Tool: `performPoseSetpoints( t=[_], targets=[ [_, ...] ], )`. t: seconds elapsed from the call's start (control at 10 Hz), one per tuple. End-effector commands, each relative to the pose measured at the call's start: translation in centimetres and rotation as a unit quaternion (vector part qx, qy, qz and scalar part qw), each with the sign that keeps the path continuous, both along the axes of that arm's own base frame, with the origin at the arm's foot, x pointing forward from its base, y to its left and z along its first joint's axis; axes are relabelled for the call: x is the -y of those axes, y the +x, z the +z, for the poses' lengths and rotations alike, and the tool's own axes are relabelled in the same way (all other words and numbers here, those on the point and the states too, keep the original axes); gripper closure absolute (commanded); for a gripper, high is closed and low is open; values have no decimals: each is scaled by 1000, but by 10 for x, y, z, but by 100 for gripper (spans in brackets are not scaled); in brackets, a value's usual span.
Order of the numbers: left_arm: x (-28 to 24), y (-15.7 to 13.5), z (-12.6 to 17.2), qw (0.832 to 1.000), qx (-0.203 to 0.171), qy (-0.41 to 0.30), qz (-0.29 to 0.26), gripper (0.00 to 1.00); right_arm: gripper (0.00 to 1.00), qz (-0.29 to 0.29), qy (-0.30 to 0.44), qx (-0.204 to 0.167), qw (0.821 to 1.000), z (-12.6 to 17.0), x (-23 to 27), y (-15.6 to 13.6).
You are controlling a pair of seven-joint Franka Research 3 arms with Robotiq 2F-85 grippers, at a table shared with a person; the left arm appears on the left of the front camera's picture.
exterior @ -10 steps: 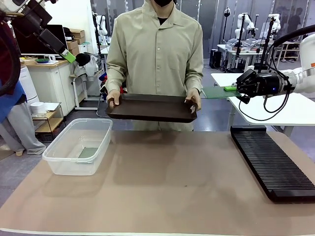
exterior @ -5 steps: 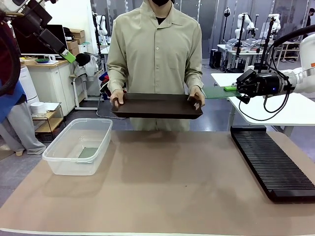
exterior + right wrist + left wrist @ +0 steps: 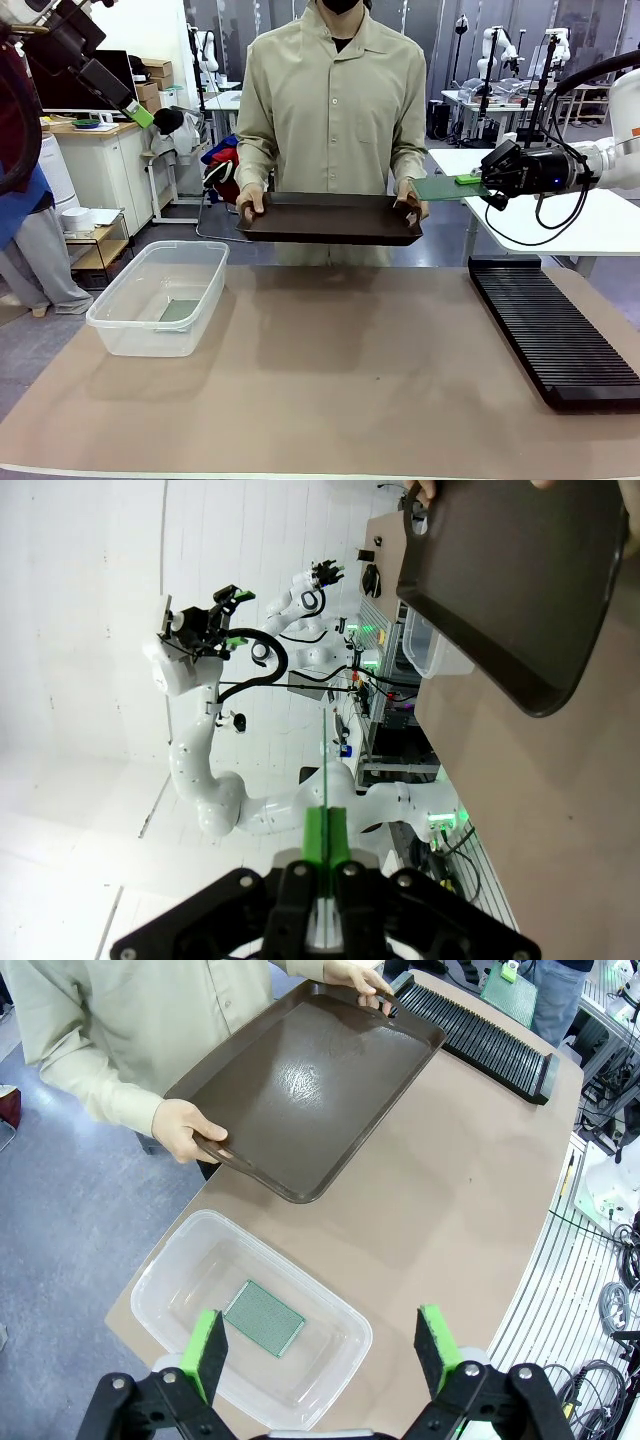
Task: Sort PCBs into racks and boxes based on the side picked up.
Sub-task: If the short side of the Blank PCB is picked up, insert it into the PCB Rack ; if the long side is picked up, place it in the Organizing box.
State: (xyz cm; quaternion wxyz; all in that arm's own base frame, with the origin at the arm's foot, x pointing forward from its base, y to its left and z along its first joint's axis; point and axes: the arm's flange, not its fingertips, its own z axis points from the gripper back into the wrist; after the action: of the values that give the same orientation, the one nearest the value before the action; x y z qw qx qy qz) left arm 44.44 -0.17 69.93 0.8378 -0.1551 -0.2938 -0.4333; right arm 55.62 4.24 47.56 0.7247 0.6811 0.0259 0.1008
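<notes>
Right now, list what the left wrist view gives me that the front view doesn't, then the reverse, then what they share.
Left wrist view: looking down, the tray's whole inner surface, bare; one PCB lying flat on the tub's floor; the left fingers spread open above that tub.
Front view: side on, the right fingers shut on a second PCB, held level beside the tray's end.
Both: the person's hands gripping the tray by its handles over the table's far edge, the tub, the black rack.

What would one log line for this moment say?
left gripper: open, high over box | box: one PCB inside | right gripper: shut on second PCB | person: holding tray
</notes>
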Motion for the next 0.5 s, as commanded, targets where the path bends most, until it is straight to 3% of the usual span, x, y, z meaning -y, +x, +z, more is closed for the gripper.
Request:
performPoseSetpoints(
  t=[0.0, 0.2, 0.4],
  targets=[
    [1, -1, -1, 1000, -3, 1, -2, 0, 98, 11, 6, 54, 998, 9, 12, -7],
    [1, -1, -1, 1000, -3, 1, -2, 0, 98, 11, 1, 144, 990, 20, 30, -6],
    [1, -1, -1, 1000, -3, 1, -2, 0, 98, -10, 8, 276, 961, 31, 46, -7]
  ],
)
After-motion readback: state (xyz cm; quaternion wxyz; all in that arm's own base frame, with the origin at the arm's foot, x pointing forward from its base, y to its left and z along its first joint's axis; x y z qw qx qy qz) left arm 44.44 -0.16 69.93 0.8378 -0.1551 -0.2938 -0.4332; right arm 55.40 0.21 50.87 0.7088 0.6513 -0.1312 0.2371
